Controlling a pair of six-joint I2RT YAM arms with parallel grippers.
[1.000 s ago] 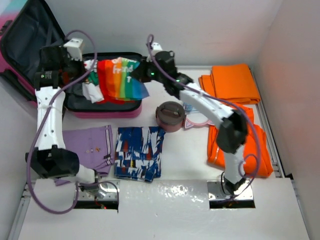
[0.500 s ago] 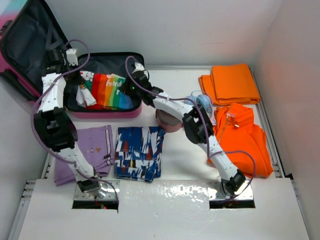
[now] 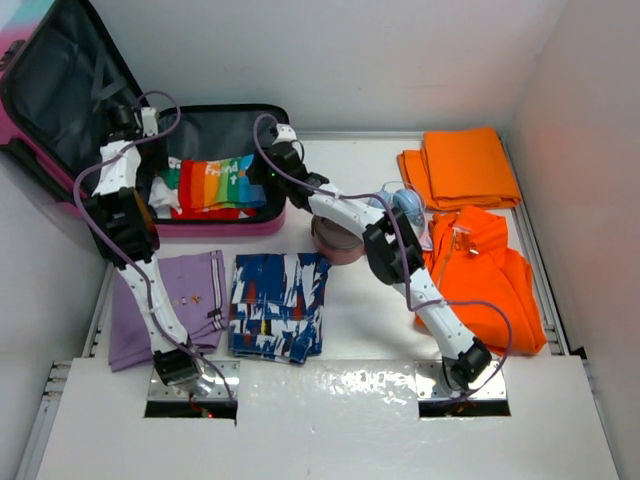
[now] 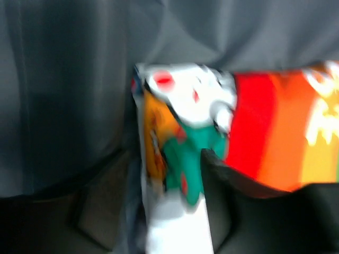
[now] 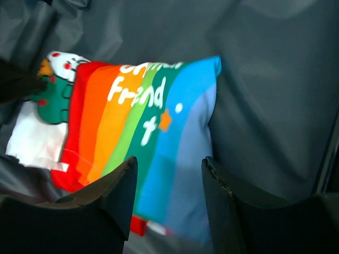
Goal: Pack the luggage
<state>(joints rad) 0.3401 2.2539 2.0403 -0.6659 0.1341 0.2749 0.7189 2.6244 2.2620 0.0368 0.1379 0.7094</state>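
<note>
Left jaws: apart. The wrist view is blurred. Both dark fingers show, blurred, and a strip of printed white cloth fills the gap. Whether the cloth touches either finger cannot be told.
Right jaws: apart and holding nothing. Both fingers hang above the near edge of the rainbow shirt.
Suitcase: lies open at the far left of the desk. The lid leans back against the left wall, and the pink shell wall faces the arms.
Suitcase relative to jaws: both pairs of jaws are inside the open lower half, over its dark grey lining. The left jaws are at its left end, the right jaws at its right end.
Contents: the rainbow shirt lies flat on the lining. The printed white cloth touches its left end.
Desk, near the suitcase: purple garment and blue patterned garment, side by side.
Desk, centre: round brown container, just right of the suitcase.
Desk, right: folded orange cloth at the far side, orange jacket nearer the arms.
</note>
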